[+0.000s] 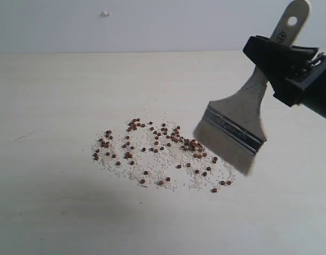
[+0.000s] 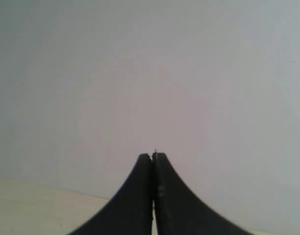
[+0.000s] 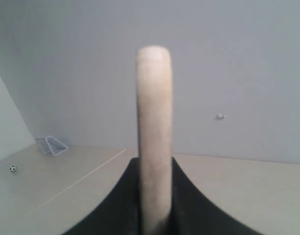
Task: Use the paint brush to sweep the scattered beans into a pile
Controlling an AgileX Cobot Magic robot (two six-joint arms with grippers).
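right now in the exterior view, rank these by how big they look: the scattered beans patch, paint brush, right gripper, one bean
1. beans as a patch and paint brush: look alike, and the brush may be nearer the camera, so unranked
2. right gripper, partly cut off by the frame
3. single bean

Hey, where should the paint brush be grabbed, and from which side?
Take the paint brush by its narrow handle neck, below the hole and above the metal band, coming from the side, at the handle's narrow edge. It is flat there, so jaws close on its broad faces, leaving the bristles free by the beans. The right gripper holds it this way.
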